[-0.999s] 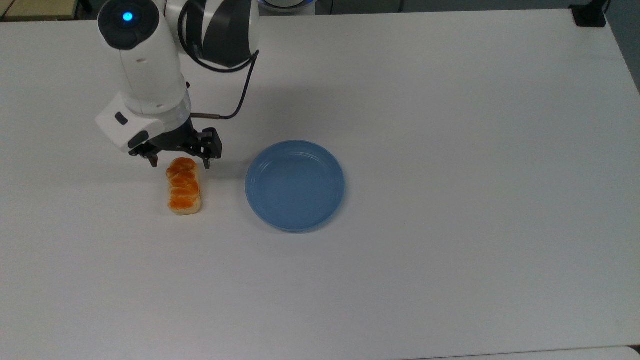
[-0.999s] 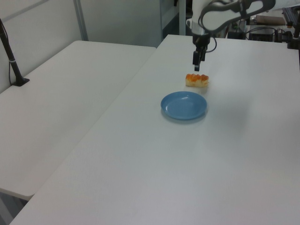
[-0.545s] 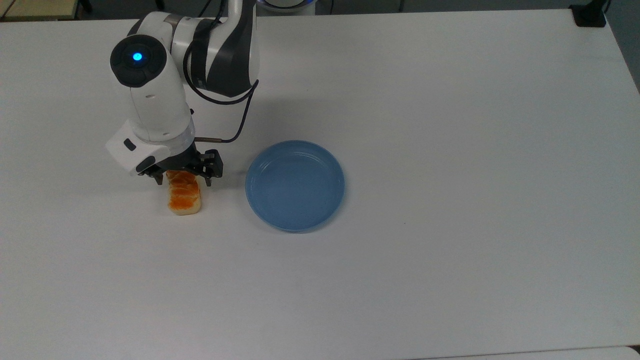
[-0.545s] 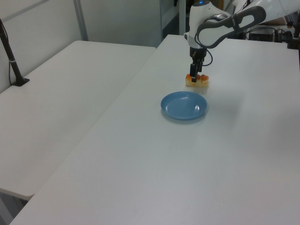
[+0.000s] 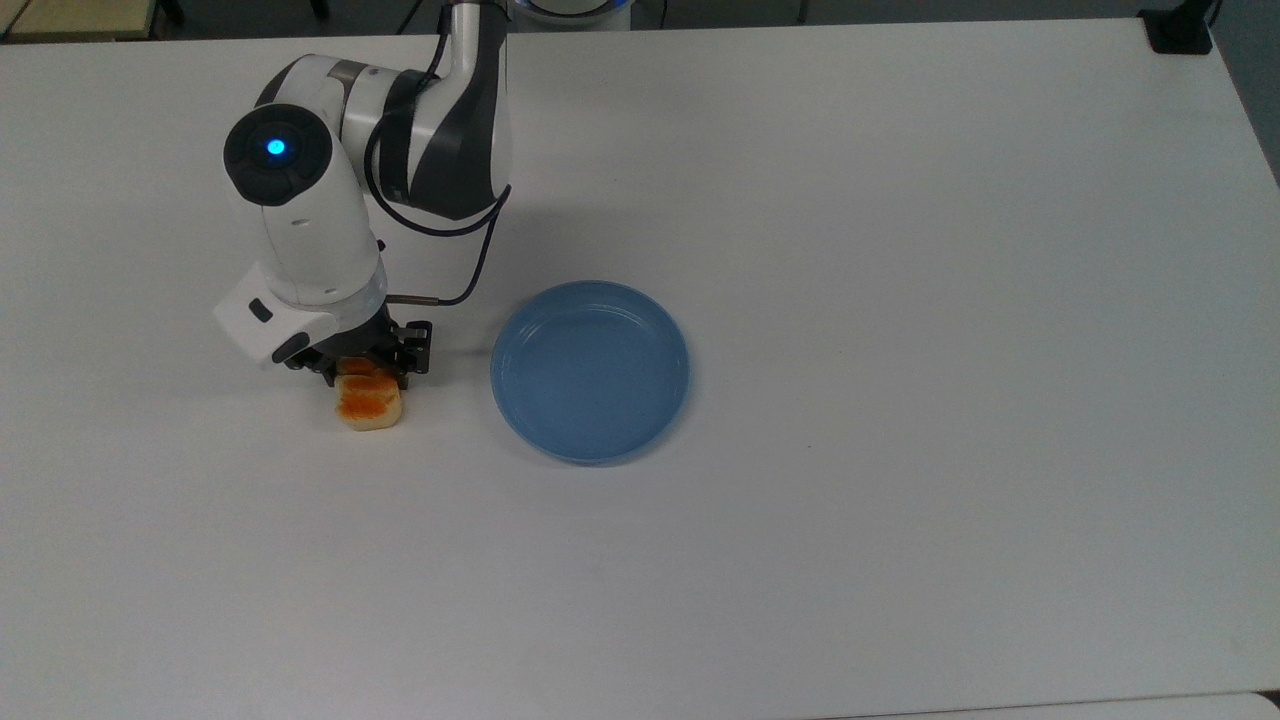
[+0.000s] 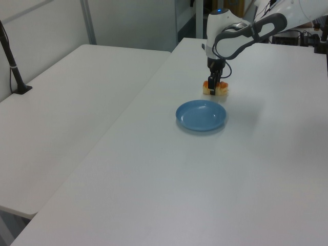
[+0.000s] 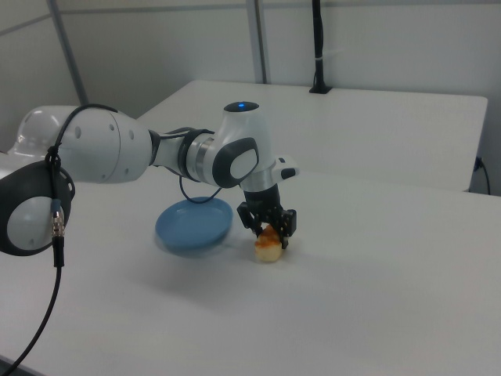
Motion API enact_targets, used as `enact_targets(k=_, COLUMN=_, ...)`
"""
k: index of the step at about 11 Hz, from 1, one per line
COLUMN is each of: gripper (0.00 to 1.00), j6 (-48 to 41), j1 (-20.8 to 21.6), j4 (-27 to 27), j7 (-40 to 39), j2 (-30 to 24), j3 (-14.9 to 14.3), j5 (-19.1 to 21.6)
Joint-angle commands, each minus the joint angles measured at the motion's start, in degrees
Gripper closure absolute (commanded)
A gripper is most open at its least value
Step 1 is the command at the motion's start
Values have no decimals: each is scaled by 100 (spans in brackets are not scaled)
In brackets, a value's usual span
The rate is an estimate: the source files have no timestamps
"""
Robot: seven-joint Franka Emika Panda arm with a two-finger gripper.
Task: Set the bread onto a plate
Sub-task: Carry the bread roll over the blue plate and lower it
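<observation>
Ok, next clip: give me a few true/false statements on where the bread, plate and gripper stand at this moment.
1. The bread lies on the white table, not on the plate. True.
2. The plate already holds a second loaf. False: nothing lies in it.
3. The gripper is down at the bread, one of its fingers on each side of the loaf. True.
4. In the top view the bread sits to the plate's right. False: it sits to the top view's left of the plate.
5. The bread touches the plate's rim. False: bare table shows between them.
</observation>
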Motion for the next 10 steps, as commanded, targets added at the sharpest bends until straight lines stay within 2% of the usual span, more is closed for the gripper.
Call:
enact_targets(k=1, gripper=50, j6=-51, j1=119, j4=-1, j7=-1, j2=-242, j3=-25, j5=159)
enact_targets(k=3, gripper=50, j6=-348, j1=408, j4=25, j7=551, j2=-436, j3=10, j5=142)
enact_targets(k=6, gripper=50, j6=-815, j1=979, j4=17, j7=886, j2=-630, j3=37, j5=142)
enact_targets(k=10, gripper=48, j6=-650, j1=1630, j4=-27, j7=1607, j2=-446, j3=37, j5=72)
